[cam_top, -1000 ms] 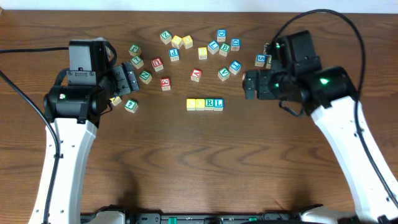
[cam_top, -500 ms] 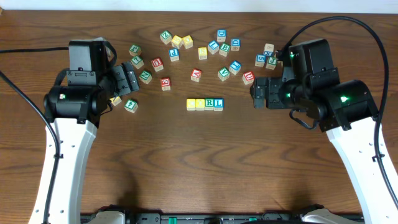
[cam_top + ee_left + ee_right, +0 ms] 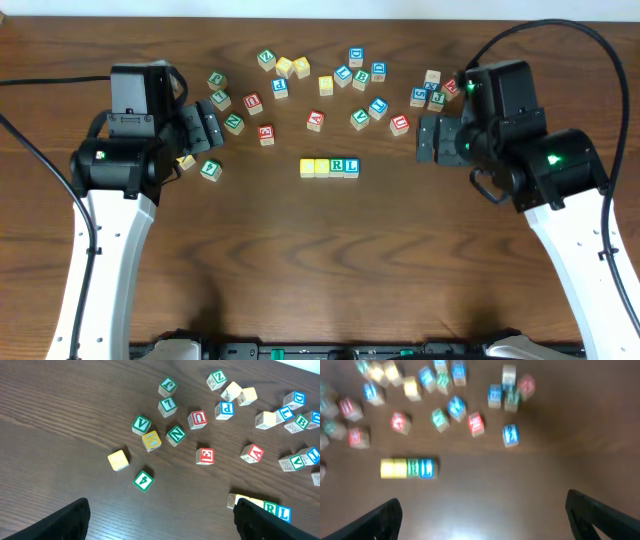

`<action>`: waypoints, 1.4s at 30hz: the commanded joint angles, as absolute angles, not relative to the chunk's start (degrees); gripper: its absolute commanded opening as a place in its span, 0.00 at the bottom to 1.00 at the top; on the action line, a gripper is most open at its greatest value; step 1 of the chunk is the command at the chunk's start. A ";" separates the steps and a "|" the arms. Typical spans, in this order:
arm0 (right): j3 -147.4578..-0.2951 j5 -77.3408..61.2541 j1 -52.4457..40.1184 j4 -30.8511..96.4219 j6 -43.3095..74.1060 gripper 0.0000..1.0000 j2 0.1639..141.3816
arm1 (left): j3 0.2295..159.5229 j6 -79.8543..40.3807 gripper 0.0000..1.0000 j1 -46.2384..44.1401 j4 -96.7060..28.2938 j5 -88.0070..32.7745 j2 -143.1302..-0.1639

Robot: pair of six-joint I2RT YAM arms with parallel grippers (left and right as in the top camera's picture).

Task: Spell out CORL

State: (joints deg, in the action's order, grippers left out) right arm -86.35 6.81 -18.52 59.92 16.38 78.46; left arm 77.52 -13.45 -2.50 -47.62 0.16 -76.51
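Note:
Four cubes stand side by side in a row (image 3: 329, 167) at mid-table: two yellow-faced ones (image 3: 314, 167), then a green R (image 3: 337, 166) and a blue L (image 3: 351, 166). My left gripper (image 3: 205, 128) hovers open to the row's upper left, holding nothing. Open and empty too, my right gripper (image 3: 428, 138) hangs to the row's right. In the left wrist view the row (image 3: 260, 506) lies partly behind my right finger (image 3: 270, 522). The blurred right wrist view has the row (image 3: 407, 468) at the left, far from the gripper (image 3: 482, 520).
Several loose letter cubes (image 3: 320, 85) are scattered across the back of the wooden table. A small cluster (image 3: 430, 95) sits just behind the right gripper. A green cube (image 3: 210, 169) and a yellow cube (image 3: 186, 161) lie beside the left gripper.
The right arm has drawn back to the right, away from the row, its gripper still open. The left arm and the cubes have not moved.

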 commanded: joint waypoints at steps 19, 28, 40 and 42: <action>-26.87 -6.50 0.08 7.68 6.11 0.99 32.58 | 77.91 -13.13 0.91 -2.42 -47.79 0.62 -76.73; -8.64 -5.52 0.75 -1.83 6.11 0.99 13.58 | 77.91 -13.13 0.91 -2.42 -47.79 0.62 -76.73; -0.32 -5.54 0.67 -0.14 6.11 0.99 1.48 | 77.91 -13.10 0.91 -2.42 -47.79 0.62 -76.73; -0.32 -5.52 0.67 1.78 6.11 0.99 0.23 | 77.91 -13.13 0.91 -2.42 -47.79 0.62 -76.73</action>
State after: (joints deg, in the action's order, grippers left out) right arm -0.40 -5.39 0.32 0.36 6.90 2.00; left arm 77.49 -13.45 -2.50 -47.64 0.32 -76.51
